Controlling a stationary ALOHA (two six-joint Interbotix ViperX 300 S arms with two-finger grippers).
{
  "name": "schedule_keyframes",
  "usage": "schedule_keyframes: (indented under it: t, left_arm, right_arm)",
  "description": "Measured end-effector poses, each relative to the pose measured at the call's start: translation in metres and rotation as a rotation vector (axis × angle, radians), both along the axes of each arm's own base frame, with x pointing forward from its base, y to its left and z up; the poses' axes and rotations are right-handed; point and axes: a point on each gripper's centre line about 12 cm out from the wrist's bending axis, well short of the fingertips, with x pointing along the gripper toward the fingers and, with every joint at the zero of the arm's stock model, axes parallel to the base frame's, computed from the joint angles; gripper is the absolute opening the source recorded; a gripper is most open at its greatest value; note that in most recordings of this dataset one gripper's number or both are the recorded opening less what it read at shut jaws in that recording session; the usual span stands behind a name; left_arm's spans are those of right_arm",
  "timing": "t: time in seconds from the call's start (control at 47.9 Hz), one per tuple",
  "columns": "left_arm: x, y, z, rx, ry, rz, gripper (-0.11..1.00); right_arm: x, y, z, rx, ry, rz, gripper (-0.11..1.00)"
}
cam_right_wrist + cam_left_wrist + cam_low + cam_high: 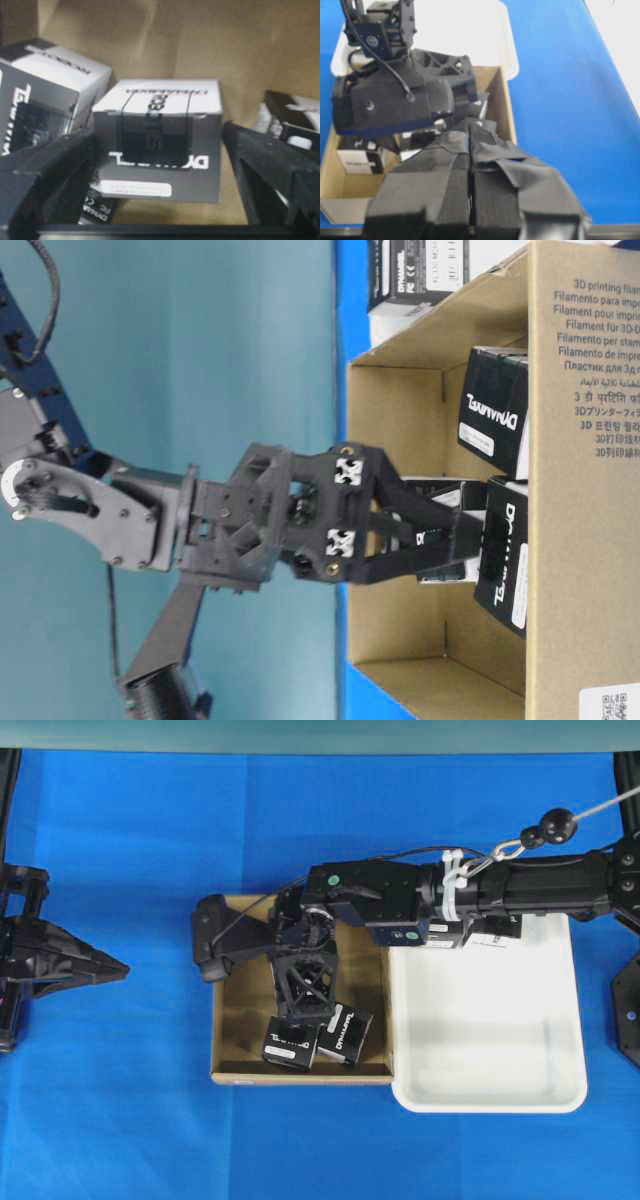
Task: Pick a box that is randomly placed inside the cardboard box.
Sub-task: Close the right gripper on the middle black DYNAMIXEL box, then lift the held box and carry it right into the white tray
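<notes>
Box (158, 137), a matte black carton with white lettering and a white label strip, sits centre frame in the wrist view, on the floor of the brown corrugated cardboard box (232, 1042). The right gripper (160, 165) straddles it with fingers spread wide (nothing pinched yet), so closing and lifting remain. The left gripper (112, 966), at the overhead's left edge, is closed and empty.
</notes>
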Motion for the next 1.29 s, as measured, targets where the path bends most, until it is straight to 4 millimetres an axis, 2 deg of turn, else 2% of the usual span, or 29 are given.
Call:
schedule_keyframes:
  t: [0.25, 0.313, 0.417, 0.522, 0.751, 0.898, 1.044, 1.127, 1.294]
  left_arm:
    - [0.0, 0.0, 0.001, 0.001, -0.002, 0.0, -0.07]
    - [0.0, 0.0, 0.001, 0.0, -0.003, 0.0, -0.07]
    - [0.0, 0.0, 0.001, 0.001, -0.002, 0.001, -0.07]
    - [0.0, 0.0, 0.001, 0.0, -0.002, 0.0, -0.07]
    - [-0.001, 0.0, 0.002, 0.0, -0.006, 0.002, -0.07]
    - [0.0, 0.001, 0.001, 0.001, -0.003, 0.003, -0.07]
    - [0.002, 0.001, -0.001, 0.002, 0.008, 0.004, -0.07]
    - [0.002, 0.001, -0.001, 0.001, 0.011, 0.005, -0.07]
    - [0.002, 0.001, -0.001, 0.002, 0.009, 0.004, -0.07]
  right_arm:
    - [-0.004, 0.001, -0.005, 0.005, 0.017, -0.015, 0.97]
    - [-0.004, 0.001, -0.004, 0.006, 0.017, -0.019, 0.9]
    - [-0.002, 0.003, 0.003, 0.009, 0.009, -0.031, 0.72]
    - [0.0, 0.002, 0.025, 0.018, -0.01, -0.053, 0.72]
    - [-0.009, -0.003, 0.094, 0.043, -0.031, -0.115, 0.72]
    - [-0.032, -0.011, 0.133, 0.053, -0.025, -0.145, 0.72]
    - [-0.07, -0.012, 0.161, 0.059, -0.002, -0.16, 0.72]
    - [-0.094, -0.01, 0.166, 0.062, 0.011, -0.17, 0.72]
    - [-0.136, -0.012, 0.152, 0.069, 0.064, -0.204, 0.72]
